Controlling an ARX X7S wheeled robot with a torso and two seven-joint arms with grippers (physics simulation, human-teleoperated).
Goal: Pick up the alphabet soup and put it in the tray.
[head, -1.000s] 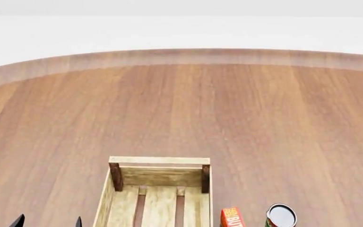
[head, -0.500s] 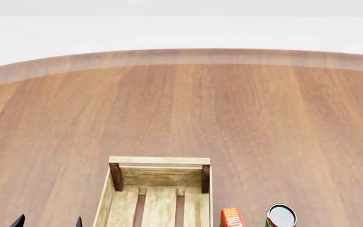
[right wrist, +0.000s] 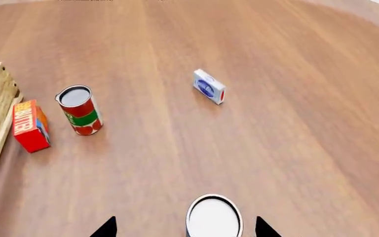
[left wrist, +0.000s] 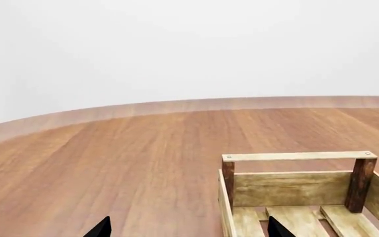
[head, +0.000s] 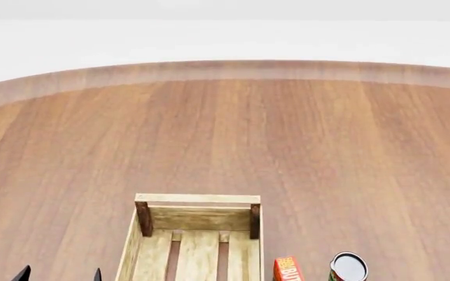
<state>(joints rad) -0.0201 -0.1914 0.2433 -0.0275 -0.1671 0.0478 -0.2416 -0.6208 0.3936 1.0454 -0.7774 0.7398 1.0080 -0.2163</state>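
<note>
I'm working in a bare simulated tabletop scene, not any real room I could name. The broad round wooden table (head: 303,146) fills nearly everything I see, its grain flat and uniform, and behind its curved edge there is only a featureless whitish backdrop (left wrist: 176,44) (no walls or furniture that I can make out). What sits on the table is grocery-style: a light-wood crate (head: 197,199), a red box (right wrist: 29,124), a red and green can (right wrist: 79,109) and a small blue and white box (right wrist: 208,86).

Black pointed gripper tips only
</note>
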